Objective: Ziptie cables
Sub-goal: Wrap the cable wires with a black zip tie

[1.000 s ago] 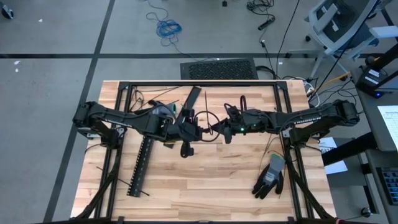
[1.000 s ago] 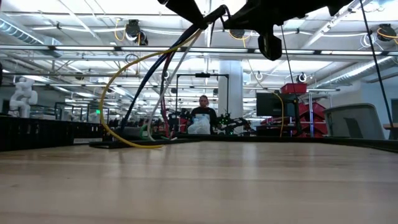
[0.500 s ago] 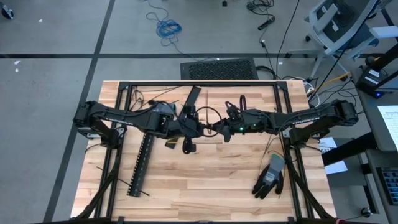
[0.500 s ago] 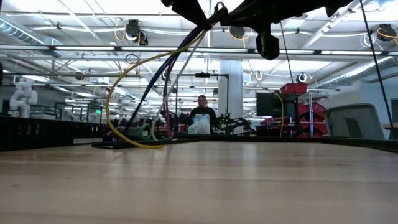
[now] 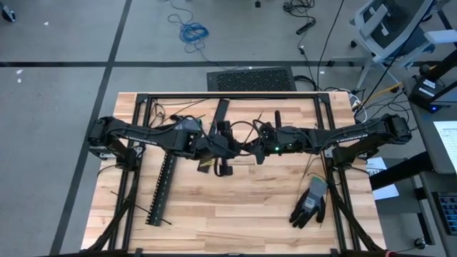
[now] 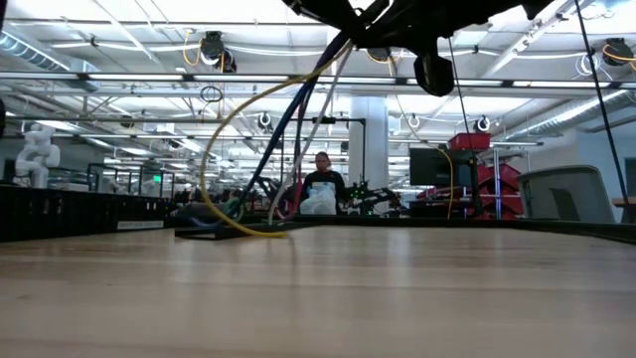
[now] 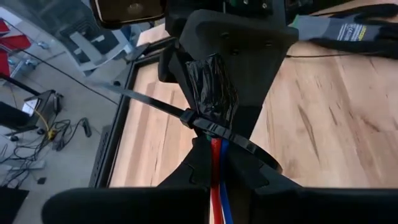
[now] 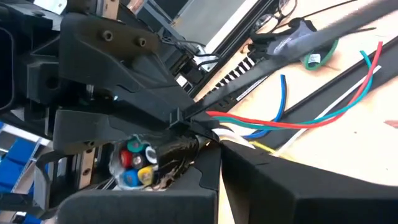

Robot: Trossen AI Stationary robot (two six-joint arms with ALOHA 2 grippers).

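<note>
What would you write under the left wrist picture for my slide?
A black zip tie looped round the cables at their taped end, held in one shut gripper over a wooden table.

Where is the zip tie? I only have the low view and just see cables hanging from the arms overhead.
Observer: In the left wrist view the zip tie is looped loosely round the cables, next to their black-taped end, with its tail sticking out free.
Operator: Who holds the bundle?
Observer: The left gripper, it seems. The left gripper is shut on the cables below the loop, and the right gripper is shut beside the bundle.
Operator: Anything nearby to watch?
Observer: In the high view a glove lies off on the right arm's side, apart from both grippers.
</note>
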